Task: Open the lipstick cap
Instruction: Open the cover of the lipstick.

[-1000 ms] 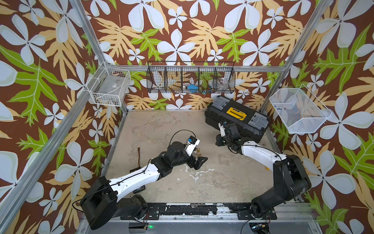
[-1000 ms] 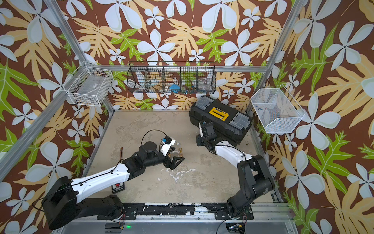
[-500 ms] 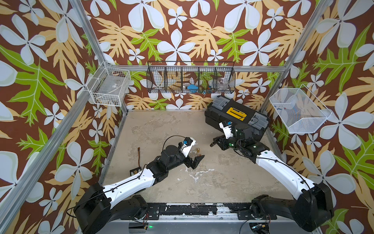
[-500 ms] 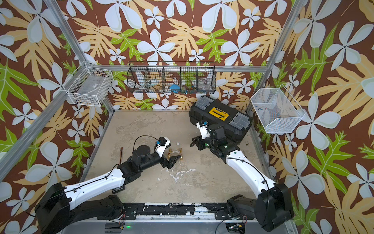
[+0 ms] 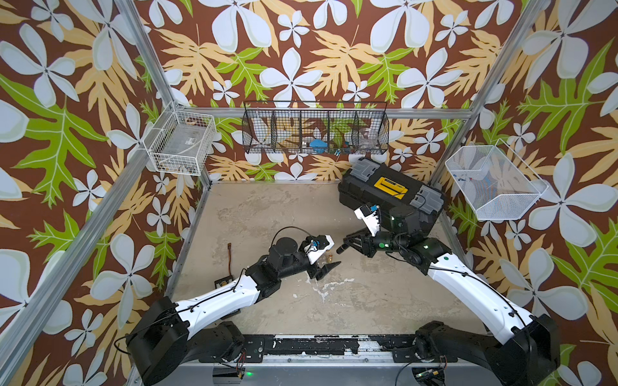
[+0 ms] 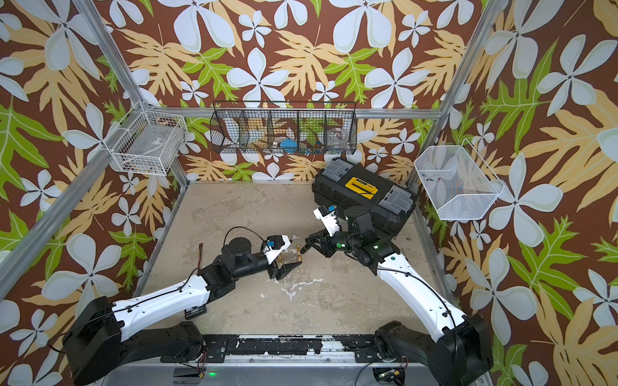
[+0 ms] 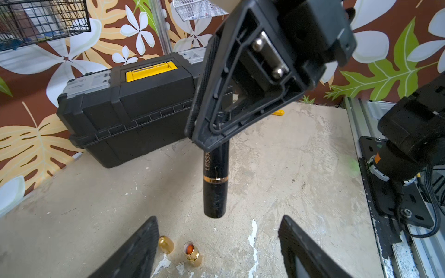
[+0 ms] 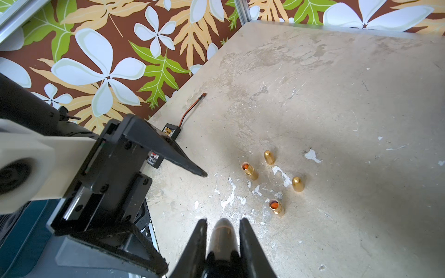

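A black lipstick (image 7: 215, 183) with a thin gold band is closed, its cap on. My right gripper (image 8: 222, 225) is shut on one end of it (image 8: 222, 237). The free end (image 5: 341, 249) points at my left gripper (image 7: 219, 217), which is open, its fingers (image 7: 144, 250) apart on either side and just short of the lipstick's tip. In both top views the two grippers face each other above the middle of the floor: the left (image 5: 326, 264) (image 6: 291, 265), the right (image 5: 349, 244) (image 6: 311, 245).
Two open gold lipstick bases (image 8: 249, 171) (image 8: 277, 207) and two gold caps (image 8: 269, 157) (image 8: 298, 184) stand on the floor below the grippers. A black toolbox (image 5: 388, 197) sits at the back right. A small black module with a wire (image 5: 224, 282) lies near the left wall.
My right arm has swung away from the toolbox and brought the black lipstick toward the middle. My left gripper has turned a little and now faces the lipstick's tip.
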Robot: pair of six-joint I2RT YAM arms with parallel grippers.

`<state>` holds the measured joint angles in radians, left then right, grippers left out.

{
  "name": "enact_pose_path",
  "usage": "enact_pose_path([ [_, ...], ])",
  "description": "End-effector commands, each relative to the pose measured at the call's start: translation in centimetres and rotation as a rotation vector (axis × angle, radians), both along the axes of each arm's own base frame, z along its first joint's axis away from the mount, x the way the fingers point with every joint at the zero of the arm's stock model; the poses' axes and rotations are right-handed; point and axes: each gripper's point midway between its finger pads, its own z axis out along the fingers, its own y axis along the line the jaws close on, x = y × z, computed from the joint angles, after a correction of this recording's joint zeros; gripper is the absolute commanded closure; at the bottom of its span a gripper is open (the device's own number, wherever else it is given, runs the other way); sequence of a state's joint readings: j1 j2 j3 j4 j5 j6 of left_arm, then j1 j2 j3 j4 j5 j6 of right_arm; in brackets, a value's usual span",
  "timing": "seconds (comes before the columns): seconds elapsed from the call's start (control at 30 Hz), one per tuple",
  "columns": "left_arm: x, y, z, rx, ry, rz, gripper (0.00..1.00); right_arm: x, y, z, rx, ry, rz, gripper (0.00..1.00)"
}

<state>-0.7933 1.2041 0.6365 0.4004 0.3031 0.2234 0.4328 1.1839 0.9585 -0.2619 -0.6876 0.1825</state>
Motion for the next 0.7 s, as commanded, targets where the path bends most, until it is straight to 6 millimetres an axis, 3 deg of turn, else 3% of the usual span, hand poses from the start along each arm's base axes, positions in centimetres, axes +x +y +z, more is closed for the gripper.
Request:
enact_pose_path([
  [0.0, -0.3, -0.5, 0.6, -0.010, -0.031, -0.039, 0.23, -0.3, 0.2, 0.7, 0.006, -0.010, 0.019, 0.75],
  [0.67, 0.4, -2.8, 0.4, -0.026, -0.008, -0.101, 0.34, -1.8, 0.4, 2.1, 0.012, -0.038, 0.051, 0.75],
])
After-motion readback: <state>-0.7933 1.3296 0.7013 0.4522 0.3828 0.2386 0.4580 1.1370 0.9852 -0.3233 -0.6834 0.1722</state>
